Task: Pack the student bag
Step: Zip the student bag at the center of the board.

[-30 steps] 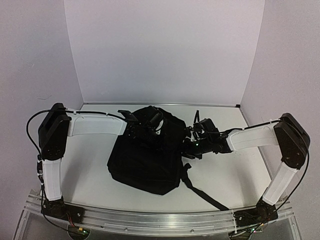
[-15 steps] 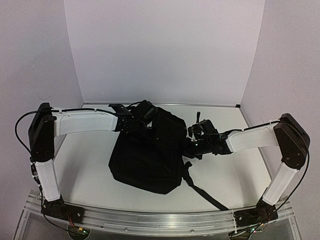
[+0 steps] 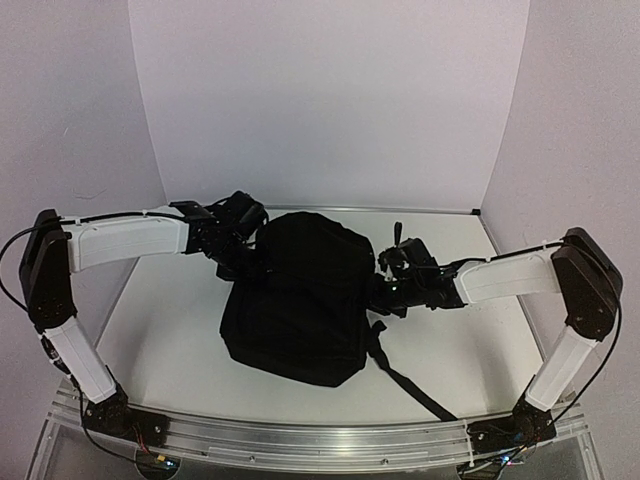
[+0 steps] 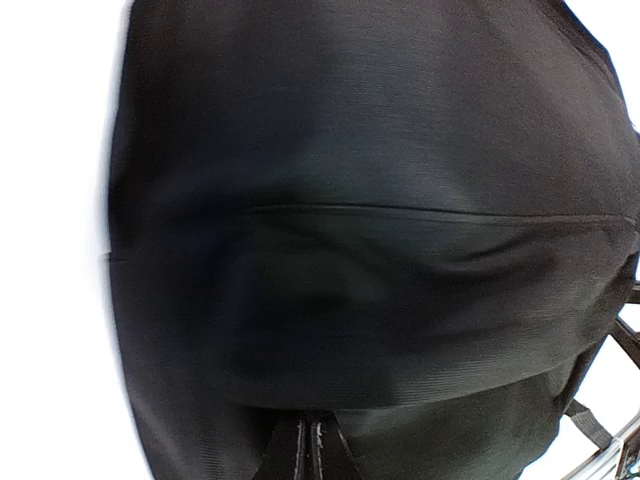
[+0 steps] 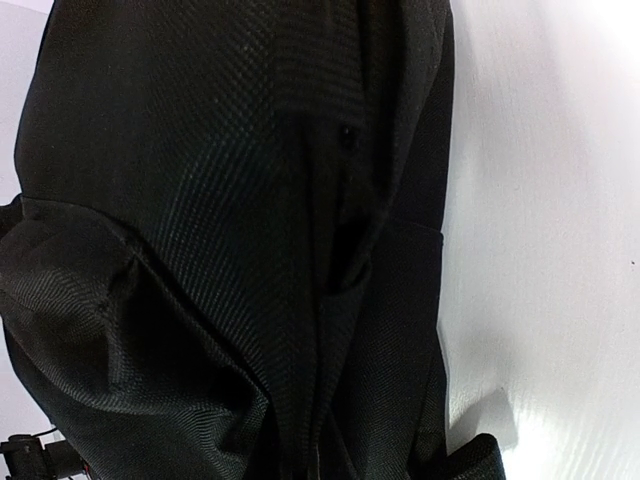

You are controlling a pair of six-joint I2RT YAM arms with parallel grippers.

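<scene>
The student bag [image 3: 298, 300], a big black soft backpack, lies flat mid-table. My left gripper [image 3: 248, 254] sits at its upper left edge. In the left wrist view its fingers [image 4: 308, 450] are pressed together, tips against the bag's fabric [image 4: 380, 250], with nothing seen between them. My right gripper [image 3: 386, 290] is at the bag's right edge. In the right wrist view black fabric [image 5: 230, 230] fills most of the frame, and its folds gather into the shut right gripper [image 5: 316, 462] at the bottom middle.
A black strap [image 3: 408, 385] trails from the bag's lower right toward the metal rail [image 3: 300, 435] at the near edge. White walls close in the back and both sides. White tabletop [image 3: 170, 320] shows left of the bag and right of it [image 5: 550, 250].
My left arm swung left, taking its shut gripper off the bag's top to its upper left edge. The right gripper closed at the bag's right edge and hardly moved.
</scene>
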